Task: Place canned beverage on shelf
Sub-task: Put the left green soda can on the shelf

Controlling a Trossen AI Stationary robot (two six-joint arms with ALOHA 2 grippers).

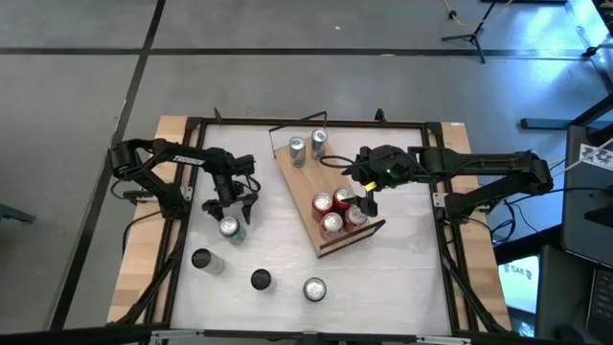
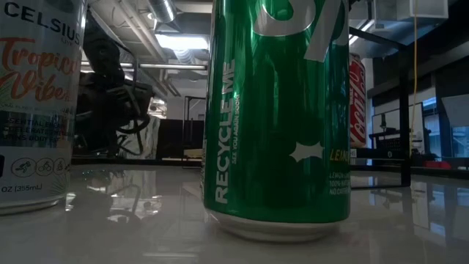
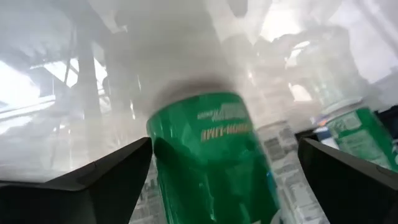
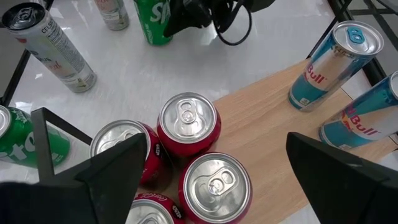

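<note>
Counter [image 1: 287, 249]: four cans unshelved.
Shelf [image 1: 305, 196]: beneath right gripper [image 1: 367, 198]; two blue, four red cans placed.
Left gripper [image 1: 230, 209]: spread wide, straddling green can [image 1: 229, 228], not yet gripped.
Right gripper: wide, empty.

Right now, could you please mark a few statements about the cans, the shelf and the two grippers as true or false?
1. Four red cans stand on the shelf. True.
2. The left gripper has its fingers clamped on a red can. False: its fingers are open around a green can.
3. Two blue cans stand on the shelf. True.
4. The right gripper holds a blue can. False: it is open and empty above the red cans.
</note>
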